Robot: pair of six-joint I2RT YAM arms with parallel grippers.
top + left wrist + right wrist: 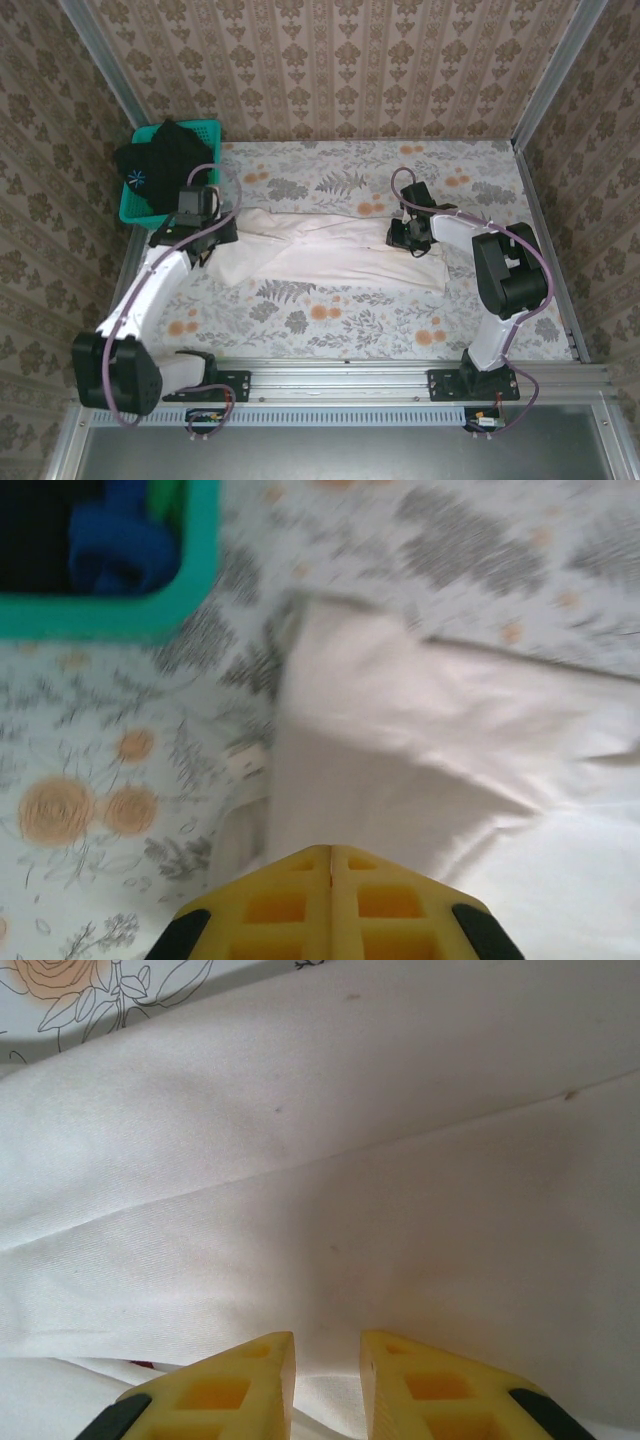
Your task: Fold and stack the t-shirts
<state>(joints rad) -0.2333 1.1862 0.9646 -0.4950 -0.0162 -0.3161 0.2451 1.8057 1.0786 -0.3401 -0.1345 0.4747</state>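
Note:
A white t-shirt (330,250) lies in a long crumpled band across the flowered table, pale side up. My left gripper (203,252) is at its left end, close to the basket. In the left wrist view the t-shirt (420,730) spreads under the gripper (332,852), whose yellow fingers are pressed shut with no cloth showing between the tips. My right gripper (402,238) rests on the shirt's right part. In the right wrist view the gripper (328,1345) stands narrowly apart with nothing pinched in the gap.
A teal mesh basket (133,208) stands at the back left, holding dark clothes (165,155); its rim (200,580) and a blue item (115,540) appear in the left wrist view. Patterned walls close in the table on three sides.

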